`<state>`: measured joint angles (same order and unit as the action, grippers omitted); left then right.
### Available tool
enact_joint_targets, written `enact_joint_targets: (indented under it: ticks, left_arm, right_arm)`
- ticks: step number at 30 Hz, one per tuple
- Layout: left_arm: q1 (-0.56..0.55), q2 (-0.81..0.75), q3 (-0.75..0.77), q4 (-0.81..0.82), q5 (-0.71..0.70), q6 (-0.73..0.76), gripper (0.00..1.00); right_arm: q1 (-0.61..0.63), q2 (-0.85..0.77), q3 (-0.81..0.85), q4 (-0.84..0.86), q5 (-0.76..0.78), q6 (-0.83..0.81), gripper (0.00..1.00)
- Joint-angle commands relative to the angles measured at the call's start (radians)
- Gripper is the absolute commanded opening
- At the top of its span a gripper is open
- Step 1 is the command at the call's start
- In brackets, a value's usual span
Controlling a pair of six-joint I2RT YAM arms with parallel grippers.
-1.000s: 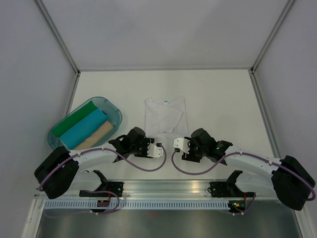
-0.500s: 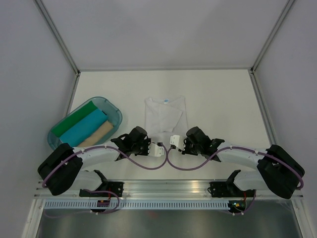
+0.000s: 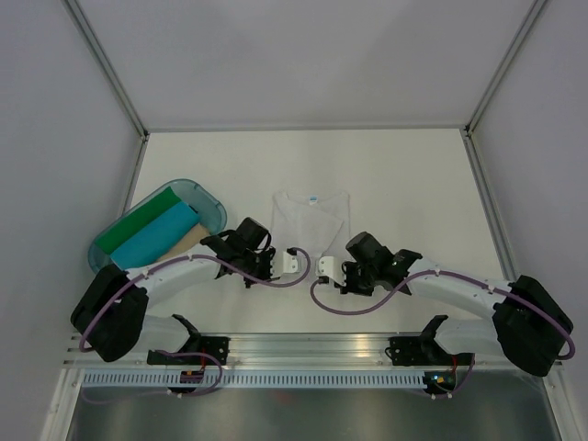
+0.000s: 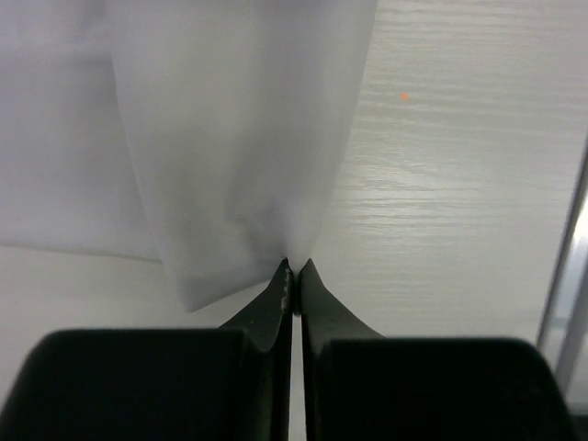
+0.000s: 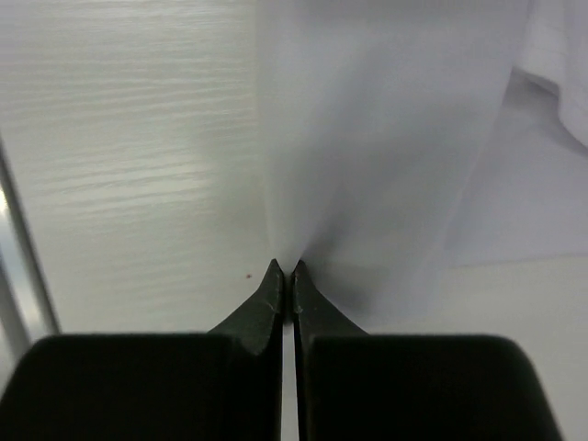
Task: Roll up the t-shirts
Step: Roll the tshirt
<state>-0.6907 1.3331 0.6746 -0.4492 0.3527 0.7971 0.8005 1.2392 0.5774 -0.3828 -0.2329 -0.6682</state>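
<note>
A white t-shirt with a small blue neck label lies mid-table, its near hem gathered toward both grippers. My left gripper is shut on the hem's left part; the left wrist view has the white cloth pinched at the tips of the left gripper. My right gripper is shut on the hem's right part, and the right wrist view has the cloth rising from the tips of the right gripper. Green, turquoise and tan rolls lie in the tub.
The translucent teal tub stands at the left, close beside my left arm. Grey walls enclose the table on three sides. A metal rail runs along the near edge behind the arm bases.
Both grippers moved in to the shirt's near hem and shut on it. The shirt has slid slightly nearer and its near edge has drawn in toward the grippers.
</note>
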Motion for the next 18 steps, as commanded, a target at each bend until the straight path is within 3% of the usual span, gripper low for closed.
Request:
enact_joint_targets:
  ticks: [1, 7, 10, 14, 18]
  left_arm:
    - [0.005, -0.037, 0.075, -0.244, 0.182, -0.035, 0.02]
    - [0.031, -0.063, 0.183, -0.568, 0.388, 0.054, 0.02]
    - [0.097, -0.006, 0.236, -0.641, 0.453, 0.100, 0.02]
    - [0.227, 0.124, 0.304, -0.640, 0.492, 0.088, 0.02]
    - [0.287, 0.236, 0.350, -0.622, 0.502, 0.086, 0.02]
  right_arm:
    - [0.002, -0.063, 0.084, -0.247, -0.192, -0.065, 0.00]
    - [0.000, -0.098, 0.166, -0.471, -0.344, -0.174, 0.00]
    - [-0.052, -0.047, 0.211, -0.524, -0.420, -0.241, 0.00]
    - [-0.119, 0.003, 0.208, -0.432, -0.500, -0.190, 0.00]
    - [-0.214, 0.071, 0.219, -0.294, -0.560, -0.101, 0.00]
